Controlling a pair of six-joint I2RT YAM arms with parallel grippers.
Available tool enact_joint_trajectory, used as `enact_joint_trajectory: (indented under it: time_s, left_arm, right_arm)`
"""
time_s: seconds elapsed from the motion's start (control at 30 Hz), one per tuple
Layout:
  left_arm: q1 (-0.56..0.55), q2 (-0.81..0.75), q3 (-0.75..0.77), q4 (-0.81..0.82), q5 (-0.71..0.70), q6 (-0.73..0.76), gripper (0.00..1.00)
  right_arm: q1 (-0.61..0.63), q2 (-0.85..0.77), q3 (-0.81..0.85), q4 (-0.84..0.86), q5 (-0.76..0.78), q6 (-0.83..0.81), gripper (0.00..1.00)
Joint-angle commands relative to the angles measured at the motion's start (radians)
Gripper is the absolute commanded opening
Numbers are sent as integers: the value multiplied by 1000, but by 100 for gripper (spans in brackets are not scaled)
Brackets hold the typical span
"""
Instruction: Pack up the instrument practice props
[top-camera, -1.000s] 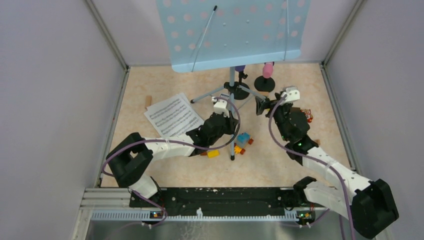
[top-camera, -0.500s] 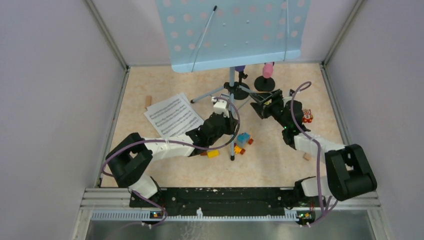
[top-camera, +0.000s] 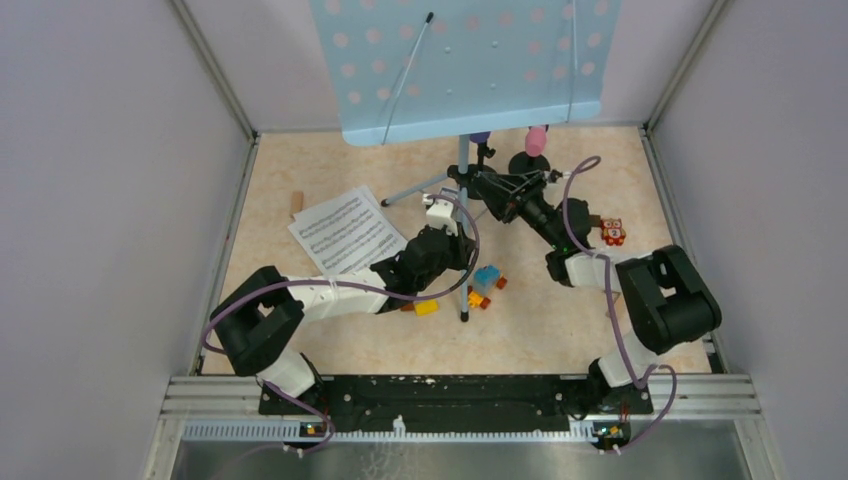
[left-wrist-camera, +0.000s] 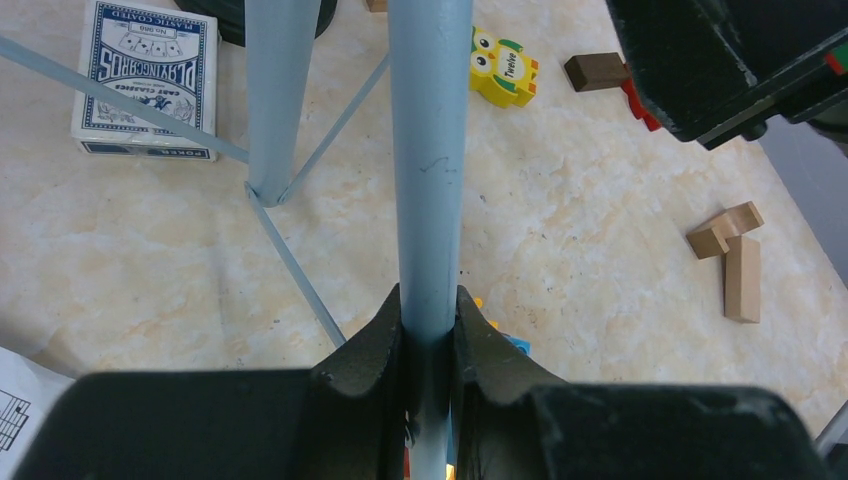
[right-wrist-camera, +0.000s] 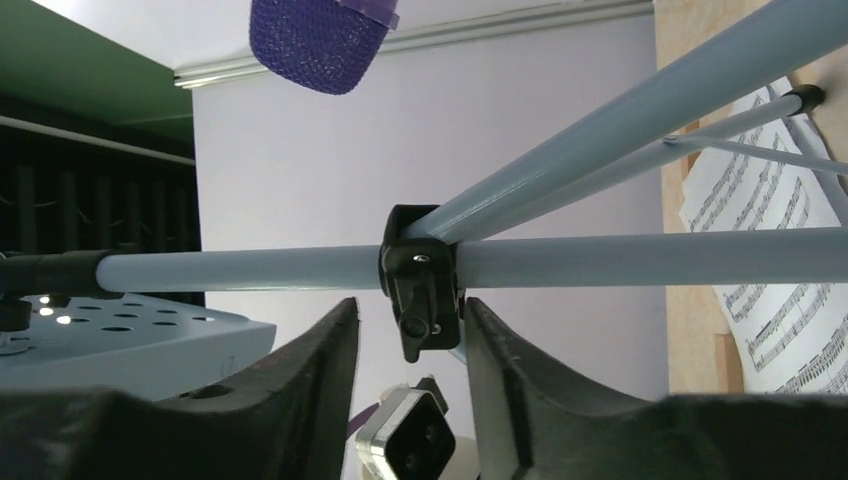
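Note:
The pale blue perforated music desk (top-camera: 470, 65) stands at the back on its tripod. My left gripper (top-camera: 462, 250) is shut on a pale blue tripod tube (left-wrist-camera: 430, 180), which its fingers (left-wrist-camera: 372, 330) clamp from both sides. My right gripper (top-camera: 487, 186) is closing at the stand's hub, its jaws on either side of the black clamp (right-wrist-camera: 424, 285). White sheet music (top-camera: 345, 232) lies left of the stand. A purple microphone head (right-wrist-camera: 315, 40) shows above the clamp. A pink microphone (top-camera: 537, 138) stands in a black round-based holder (top-camera: 528, 166).
A blue-white card box (left-wrist-camera: 145, 80), an owl brick (left-wrist-camera: 503, 68) and wooden blocks (left-wrist-camera: 735, 260) lie around the tripod. Colourful bricks (top-camera: 485, 283) sit by the near leg, a red toy (top-camera: 612, 231) at the right. Grey walls enclose the floor.
My right arm has swung left and toward the back, bringing its gripper from right of the stand to the black clamp at the hub. The left arm has not moved.

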Motion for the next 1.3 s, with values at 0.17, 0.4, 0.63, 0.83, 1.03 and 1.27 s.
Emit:
enact_joint_trajectory:
  time_s: [0.17, 0.4, 0.63, 0.83, 1.03, 1.27]
  left_arm:
    - [-1, 7, -45, -191, 26, -16, 0]
    - [-2, 5, -52, -195, 30, -16, 0]
    - [-1, -29, -87, -188, 40, 26, 0]
    - [-1, -53, -104, -181, 50, 43, 0]
    - [0, -69, -117, -182, 54, 40, 0]
    - [0, -71, -123, -189, 57, 42, 0]
  right_arm:
    - [36, 86, 49, 233, -17, 74, 17]
    - [36, 74, 60, 172, -25, -89, 0]
    - [66, -4, 78, 257, -13, -636, 0]
    - [213, -115, 56, 249, -81, -1381, 0]
    - [247, -178, 53, 66, -260, -1902, 0]
    - [247, -274, 100, -360, -335, -2444, 0]
